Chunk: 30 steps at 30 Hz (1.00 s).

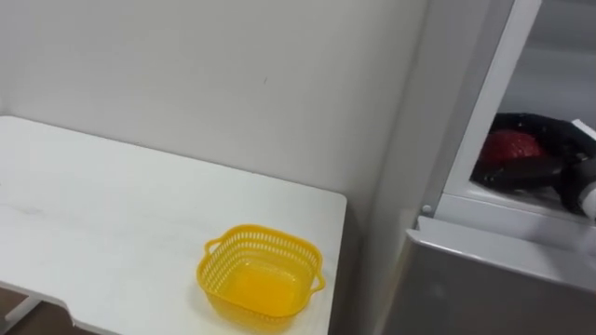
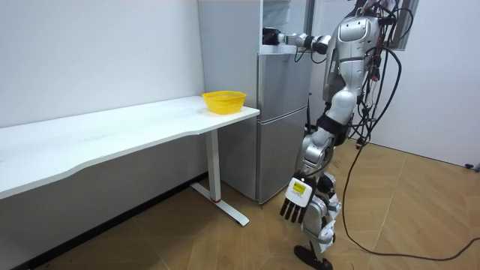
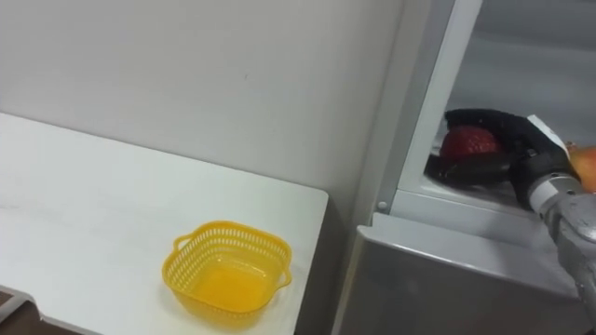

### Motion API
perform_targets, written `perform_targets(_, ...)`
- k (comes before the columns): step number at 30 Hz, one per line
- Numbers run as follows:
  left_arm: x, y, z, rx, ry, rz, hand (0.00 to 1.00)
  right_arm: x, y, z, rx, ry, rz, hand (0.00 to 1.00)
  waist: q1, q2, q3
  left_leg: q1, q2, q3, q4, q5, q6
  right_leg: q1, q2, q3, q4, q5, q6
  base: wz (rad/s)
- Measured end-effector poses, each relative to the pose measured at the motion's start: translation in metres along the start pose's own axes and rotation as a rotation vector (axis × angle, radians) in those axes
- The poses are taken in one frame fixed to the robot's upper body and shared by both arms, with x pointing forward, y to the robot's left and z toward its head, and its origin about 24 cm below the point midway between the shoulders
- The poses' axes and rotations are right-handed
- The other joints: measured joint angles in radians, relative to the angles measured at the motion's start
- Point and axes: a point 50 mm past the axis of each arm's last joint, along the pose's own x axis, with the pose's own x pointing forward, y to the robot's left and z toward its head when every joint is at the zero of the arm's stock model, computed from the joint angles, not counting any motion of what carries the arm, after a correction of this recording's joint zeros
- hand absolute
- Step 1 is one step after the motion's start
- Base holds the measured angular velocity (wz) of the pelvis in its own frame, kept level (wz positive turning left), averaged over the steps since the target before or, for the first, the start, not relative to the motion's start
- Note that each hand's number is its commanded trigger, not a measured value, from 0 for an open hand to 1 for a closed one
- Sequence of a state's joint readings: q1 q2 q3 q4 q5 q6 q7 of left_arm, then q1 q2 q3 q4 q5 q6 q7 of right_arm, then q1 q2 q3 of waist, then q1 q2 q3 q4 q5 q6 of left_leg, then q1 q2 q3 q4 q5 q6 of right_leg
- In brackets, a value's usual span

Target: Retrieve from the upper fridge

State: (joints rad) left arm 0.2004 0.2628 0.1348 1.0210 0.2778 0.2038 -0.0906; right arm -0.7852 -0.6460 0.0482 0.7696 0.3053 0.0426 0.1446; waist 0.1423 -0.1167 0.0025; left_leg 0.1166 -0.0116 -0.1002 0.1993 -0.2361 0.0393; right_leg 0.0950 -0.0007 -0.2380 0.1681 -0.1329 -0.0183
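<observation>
- The right hand [image 3: 523, 149] is reaching into the upper compartment of the fridge [image 2: 281, 112]. Its fingers [image 3: 484, 118] are curling over the top of the red fruit [image 3: 468, 144], and the thumb is closing in from underneath. The hand is gripping this fruit.
- The red fruit is sitting inside the upper compartment, near its front edge, just above the closed grey lower door [image 3: 438, 288].
- The left hand [image 2: 297, 196] is hanging low beside the robot's leg in the room view. Its fingers are pointing down, relaxed, and holding nothing.
- The eye views are showing the grip itself: dark fingers above the fruit, thumb below.
- The right eye view is also showing an orange-toned fruit [image 3: 584, 166] at its right edge, just beside the wrist. How much of it lies behind the arm cannot be told.
- The room view is showing what the eye views are leaving out. The robot is standing upright in front of the fridge, with the right arm stretching level into the top section. The table [image 2: 112, 135] is running along the wall up to the fridge's side.
- Count: one red fruit, one orange-toned fruit, one yellow basket [image 1: 264, 234], one white table, one fridge.
- The yellow basket is standing on the table's corner nearest the fridge, well apart from both hands.
</observation>
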Motion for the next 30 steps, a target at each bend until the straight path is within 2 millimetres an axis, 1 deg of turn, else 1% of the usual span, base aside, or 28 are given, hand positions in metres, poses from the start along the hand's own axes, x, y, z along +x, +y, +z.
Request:
perform_targets(5, 0.000, -0.001, 0.000, 0.004, 0.007, -0.002, 0.00, -0.001, -0.008, 0.000, 0.033, -0.004, -0.044, 1.00, 0.006, 0.004, 0.0017, 0.001, 0.005, -0.004, -0.002, -0.002, -0.003, 0.002, 0.004, -0.009, -0.001, 0.000, 0.000, 0.05)
perform_targets(11, 0.000, -0.002, 0.002, 0.017, 0.004, -0.005, 0.00, -0.001, -0.008, 0.001, 0.035, -0.013, -0.049, 1.00, 0.009, 0.005, 0.0016, 0.017, 0.015, 0.000, -0.012, -0.001, -0.003, 0.009, 0.009, -0.009, -0.002, -0.001, 0.001, 0.00)
perform_targets(19, 0.001, 0.000, 0.012, 0.007, -0.023, 0.006, 0.00, -0.001, -0.007, 0.002, 0.050, -0.021, -0.067, 1.00, 0.006, 0.004, 0.0011, 0.017, 0.015, 0.000, -0.012, -0.001, -0.003, 0.010, 0.008, -0.009, -0.002, -0.001, 0.001, 0.00)
perform_targets(22, 0.001, 0.000, 0.014, 0.030, -0.037, 0.010, 0.00, 0.000, -0.005, 0.007, 0.065, -0.043, -0.068, 1.00, 0.005, 0.008, 0.0025, 0.015, 0.015, 0.004, -0.013, -0.002, -0.003, 0.006, 0.009, -0.007, -0.002, -0.001, 0.001, -0.05)
perform_targets(25, 0.001, 0.000, 0.014, 0.037, -0.042, 0.010, 0.00, -0.006, 0.001, 0.012, 0.083, -0.088, -0.051, 1.00, 0.002, 0.017, 0.0003, 0.013, 0.015, 0.011, -0.013, -0.002, -0.004, 0.004, 0.010, -0.005, -0.002, -0.001, 0.001, -0.04)
perform_targets(26, 0.001, 0.000, 0.014, 0.037, -0.046, 0.010, 0.00, -0.008, 0.004, 0.016, 0.079, -0.112, -0.036, 1.00, -0.001, 0.021, -0.0022, 0.013, 0.015, 0.013, -0.013, -0.002, -0.004, 0.004, 0.010, -0.004, -0.002, -0.001, 0.001, -0.05)
perform_targets(28, 0.001, -0.001, 0.016, 0.039, -0.056, 0.010, 0.00, -0.011, 0.008, 0.022, 0.070, -0.148, -0.016, 1.00, -0.003, 0.035, -0.0050, 0.014, 0.015, 0.020, -0.014, -0.002, -0.004, 0.002, 0.011, 0.006, -0.002, -0.001, 0.001, -0.09)
perform_targets(30, 0.000, -0.001, 0.013, 0.040, -0.065, 0.021, 0.00, -0.019, 0.019, 0.031, 0.058, -0.212, 0.004, 1.00, -0.002, 0.053, -0.0108, 0.016, 0.015, 0.033, -0.019, -0.002, -0.004, -0.004, 0.014, 0.025, -0.002, -0.001, 0.001, -0.15)
